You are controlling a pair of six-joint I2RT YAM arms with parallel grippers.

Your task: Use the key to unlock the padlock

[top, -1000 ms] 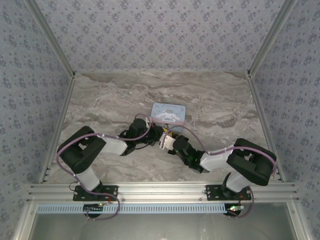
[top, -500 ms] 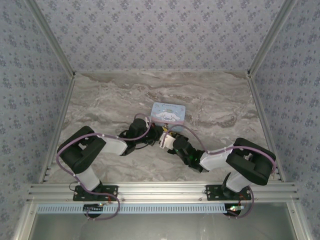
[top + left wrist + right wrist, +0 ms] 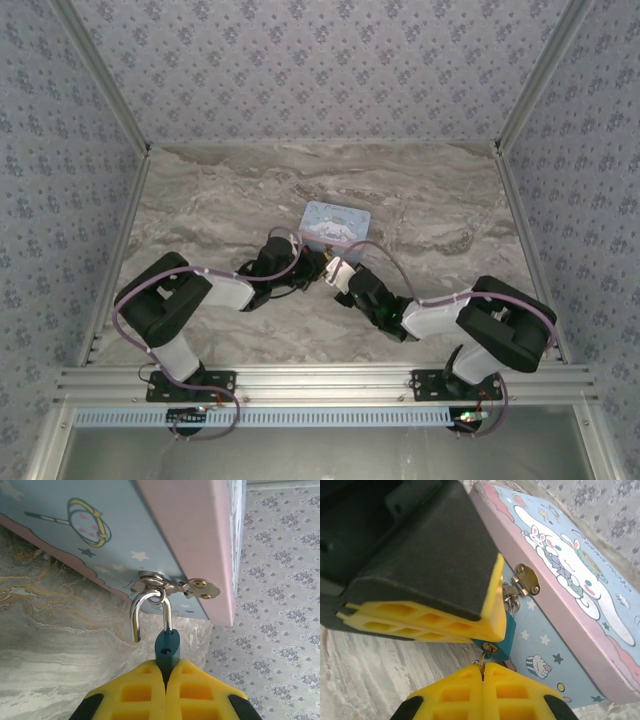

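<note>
Padlock (image 3: 167, 647) unlocking is judged to be at the key-turning stage. The teal body is clamped between the closed fingers of the left tool (image 3: 166, 669). It hangs by its shackle (image 3: 148, 600) from the hasp (image 3: 192, 586) of the tin (image 3: 337, 222), at the tin's 6 o'clock edge as seen from above. The tin rests on the desk (image 3: 220, 200). The right tool (image 3: 482, 670) is closed on the key (image 3: 483, 658), which is set into the brass keyway at the bottom of the body, at 12 o'clock from that tool's fingertips. In the left wrist view one shackle leg appears to end clear of the body, at its 9 o'clock, so the lock may be released already; this cannot be told for certain.

For the step to be done well, the body should be clamped firmly so that no twist is passed to the hasp. The key should be rotated about its own axis only, with no sideways load, since so thin a blade could be bent or slip from the pads. Once the shackle is seen free, the body should be drawn toward 6 o'clock, not levered.
</note>
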